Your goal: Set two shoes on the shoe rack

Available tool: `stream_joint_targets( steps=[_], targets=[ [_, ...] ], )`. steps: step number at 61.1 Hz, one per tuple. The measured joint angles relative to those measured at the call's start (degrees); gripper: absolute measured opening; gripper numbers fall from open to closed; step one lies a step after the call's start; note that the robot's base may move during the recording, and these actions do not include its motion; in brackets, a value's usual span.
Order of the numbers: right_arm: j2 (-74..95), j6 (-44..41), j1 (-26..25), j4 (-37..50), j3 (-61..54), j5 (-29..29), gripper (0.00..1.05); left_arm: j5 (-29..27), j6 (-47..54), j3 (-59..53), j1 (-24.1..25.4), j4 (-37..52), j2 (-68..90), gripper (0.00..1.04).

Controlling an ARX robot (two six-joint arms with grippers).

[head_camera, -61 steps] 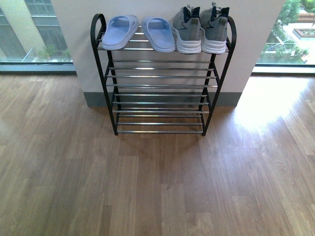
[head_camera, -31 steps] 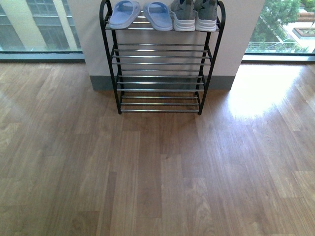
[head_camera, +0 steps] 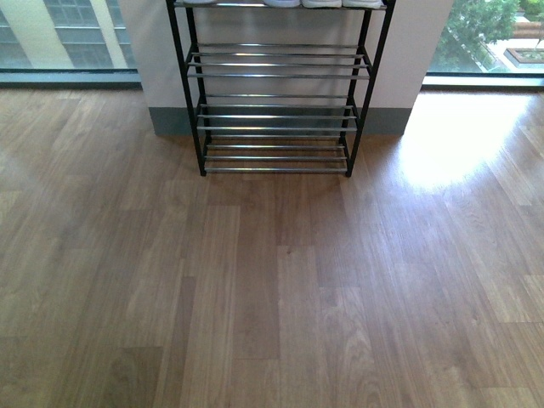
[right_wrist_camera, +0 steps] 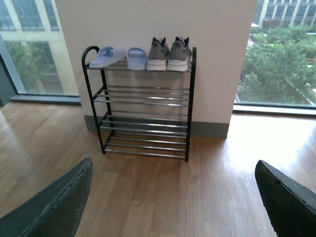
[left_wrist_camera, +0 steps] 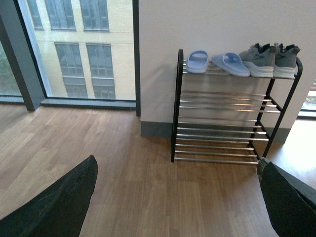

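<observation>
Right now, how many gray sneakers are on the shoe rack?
2. Both sit side by side on the top tier of the shoe rack, at the end away from the blue sandals: left sneaker, right sneaker. No others show.

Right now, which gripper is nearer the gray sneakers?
Probably right, narrowly. Both hang well back from the shoe rack: left gripper off its other end, right gripper more opposite the gray sneakers.

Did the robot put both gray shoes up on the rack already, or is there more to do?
It looks done. Both gray sneakers stand side by side on the top tier of the shoe rack, next to the pale blue sandals. Nothing is in hand: the left gripper and right gripper are open and hold nothing. No shoe lies on the floor, so nothing seems left.
</observation>
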Motion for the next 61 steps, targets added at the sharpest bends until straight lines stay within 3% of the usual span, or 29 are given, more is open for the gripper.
stream_joint_targets(
  steps=[61],
  targets=[
    [0.0,0.0,0.0,0.0,0.0,0.0,0.95,0.0,0.0,0.0,0.0,0.0,0.0,0.95]
  ],
)
